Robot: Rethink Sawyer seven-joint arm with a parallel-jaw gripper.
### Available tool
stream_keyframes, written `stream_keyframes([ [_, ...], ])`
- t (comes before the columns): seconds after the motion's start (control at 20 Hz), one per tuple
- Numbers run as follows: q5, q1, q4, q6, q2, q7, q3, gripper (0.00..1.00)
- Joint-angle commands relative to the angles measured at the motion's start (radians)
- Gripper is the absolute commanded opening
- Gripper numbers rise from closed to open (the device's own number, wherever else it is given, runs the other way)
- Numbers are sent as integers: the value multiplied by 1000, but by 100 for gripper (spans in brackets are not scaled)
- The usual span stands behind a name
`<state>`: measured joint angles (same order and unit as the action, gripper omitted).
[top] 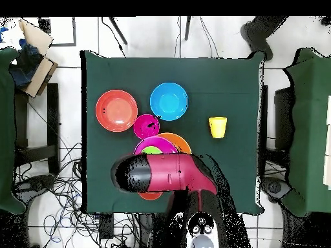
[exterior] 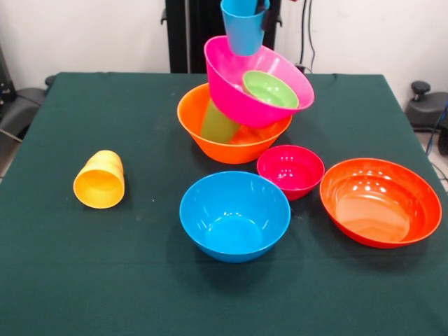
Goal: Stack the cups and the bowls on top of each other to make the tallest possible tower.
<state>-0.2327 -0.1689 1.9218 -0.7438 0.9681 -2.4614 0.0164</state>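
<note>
The tower stands at the table's far middle: a big orange bowl holds a green cup and a tilted big pink bowl. A small green bowl lies inside the pink one. A blue cup hangs upright at the pink bowl's back rim, with my gripper shut on it at the picture's top edge. The yellow-orange cup lies on its side, far from the pile. In the overhead view my arm hides the gripper.
In front of the tower sit a small magenta bowl, a medium blue bowl and a wide red-orange bowl. An orange-red piece peeks from under my arm. The green table has open cloth at its front.
</note>
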Motion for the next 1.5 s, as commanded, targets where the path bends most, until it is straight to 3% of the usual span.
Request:
stream_keyframes([
  [0.05,37,-15,2,-31,56,-44,3,0],
  [0.25,26,-8,-3,-43,62,-36,-10,0],
  [0.3,18,-6,-9,-44,61,-26,-16,100],
  [0.5,-20,4,-47,-59,53,-16,-27,100],
  [1.0,-2,19,-40,-78,52,-28,-50,100],
  [1.5,15,-8,17,-15,70,4,-46,100],
])
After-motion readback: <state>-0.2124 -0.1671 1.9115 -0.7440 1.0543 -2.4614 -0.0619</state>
